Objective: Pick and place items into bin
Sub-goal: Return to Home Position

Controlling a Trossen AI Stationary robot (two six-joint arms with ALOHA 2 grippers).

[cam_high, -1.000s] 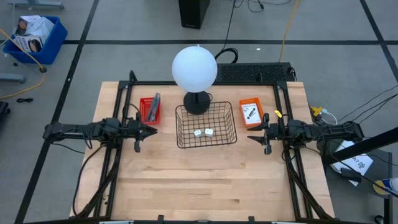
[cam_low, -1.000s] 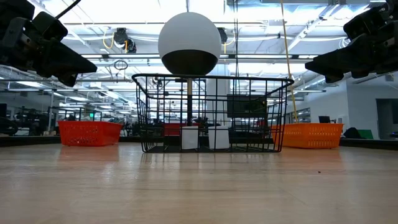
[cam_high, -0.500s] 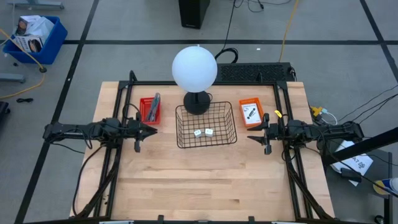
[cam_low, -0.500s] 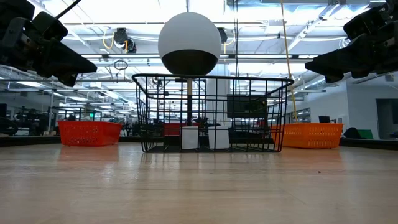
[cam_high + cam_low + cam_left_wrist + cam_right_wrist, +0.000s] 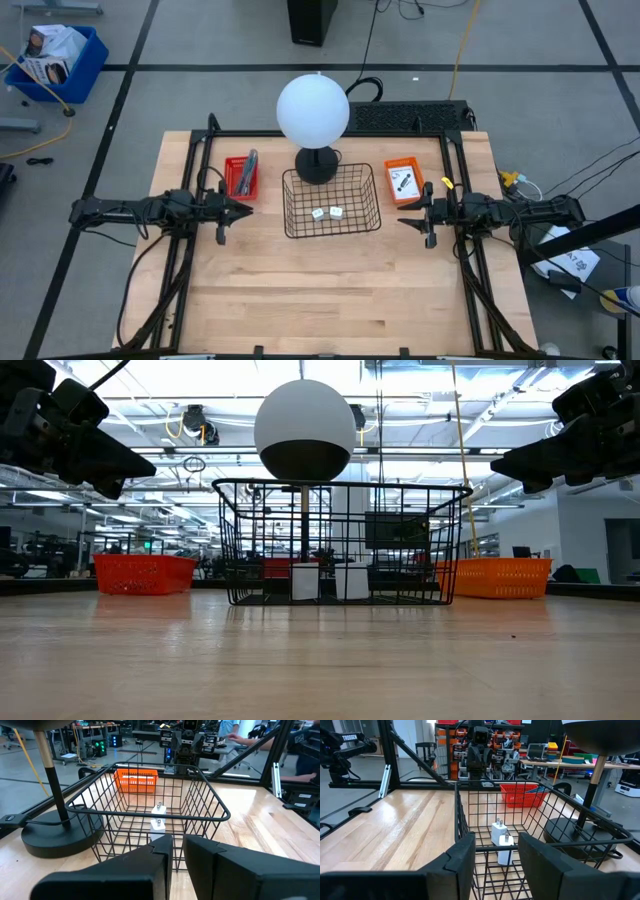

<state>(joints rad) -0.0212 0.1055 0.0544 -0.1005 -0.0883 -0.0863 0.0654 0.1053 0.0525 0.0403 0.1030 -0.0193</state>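
The black wire bin stands mid-table in front of the lamp. Two small white cube-like items rest on its floor, also showing in the left wrist view and the right wrist view. A grey tool with bluish handles lies in a red tray to the bin's left. A dark item on a white card lies in an orange tray to its right. My left gripper hovers left of the bin, fingers a narrow gap apart. My right gripper hovers right of it, open. Both are level, empty, and point at the bin.
A big white globe lamp on a dark round base stands just behind the bin. Black frame rails run along the table's left and right sides. Bare wood stretches from the bin to the near edge.
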